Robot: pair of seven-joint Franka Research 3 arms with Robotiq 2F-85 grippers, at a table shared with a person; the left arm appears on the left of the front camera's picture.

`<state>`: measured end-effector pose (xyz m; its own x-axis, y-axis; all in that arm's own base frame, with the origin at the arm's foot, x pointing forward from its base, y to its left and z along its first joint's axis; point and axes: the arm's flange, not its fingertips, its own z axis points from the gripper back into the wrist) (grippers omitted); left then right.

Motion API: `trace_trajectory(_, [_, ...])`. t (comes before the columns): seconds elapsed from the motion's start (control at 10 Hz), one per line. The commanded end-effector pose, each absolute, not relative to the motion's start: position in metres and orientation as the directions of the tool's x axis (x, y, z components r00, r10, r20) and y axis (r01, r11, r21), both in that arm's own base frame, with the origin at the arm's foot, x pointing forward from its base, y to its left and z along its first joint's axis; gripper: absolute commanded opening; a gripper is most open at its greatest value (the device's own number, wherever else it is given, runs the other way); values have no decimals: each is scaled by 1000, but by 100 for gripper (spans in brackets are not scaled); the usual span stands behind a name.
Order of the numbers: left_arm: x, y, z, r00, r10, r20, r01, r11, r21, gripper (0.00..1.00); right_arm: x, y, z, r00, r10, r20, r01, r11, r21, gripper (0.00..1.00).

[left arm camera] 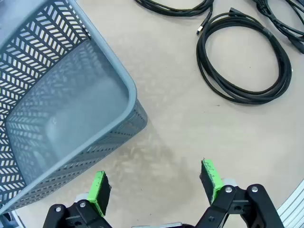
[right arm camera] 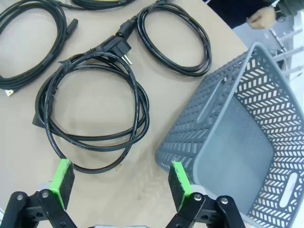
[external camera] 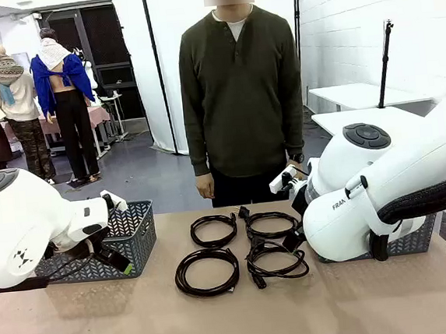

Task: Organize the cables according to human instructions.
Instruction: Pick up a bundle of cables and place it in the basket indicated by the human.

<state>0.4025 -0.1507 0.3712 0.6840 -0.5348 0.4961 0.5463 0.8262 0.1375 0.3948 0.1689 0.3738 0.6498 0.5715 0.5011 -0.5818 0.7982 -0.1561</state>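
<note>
Several black cables lie coiled mid-table: far left (external camera: 213,230), far right (external camera: 272,225), near left (external camera: 207,271) and near right (external camera: 276,260). My left gripper (left arm camera: 155,187) is open over bare tabletop beside the left basket (left arm camera: 71,95), and a coiled cable (left arm camera: 244,59) lies farther off, untouched. My right gripper (right arm camera: 121,185) is open just above a coil with a large plug (right arm camera: 92,114), holding nothing. Another loop (right arm camera: 173,38) lies beyond it. The human (external camera: 242,95) stands at the far side of the table, arms down.
A grey lattice basket (external camera: 128,238) stands at the table's left, another (right arm camera: 237,133) at the right, partly behind my right arm (external camera: 367,201). The person's hand (right arm camera: 261,18) hangs past the table's far edge. Bare tabletop runs along the near edge.
</note>
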Motion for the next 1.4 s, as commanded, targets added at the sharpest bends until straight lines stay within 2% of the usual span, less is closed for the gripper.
trace_trajectory(0.0, [403, -151, 371, 684, -535, 496, 546, 826, 138, 100, 395, 169, 374, 650, 571, 501, -582, 798, -156, 100])
trace_trajectory(1.3, [403, -151, 371, 684, -535, 496, 546, 826, 138, 100, 395, 169, 374, 650, 571, 501, -582, 798, -156, 100])
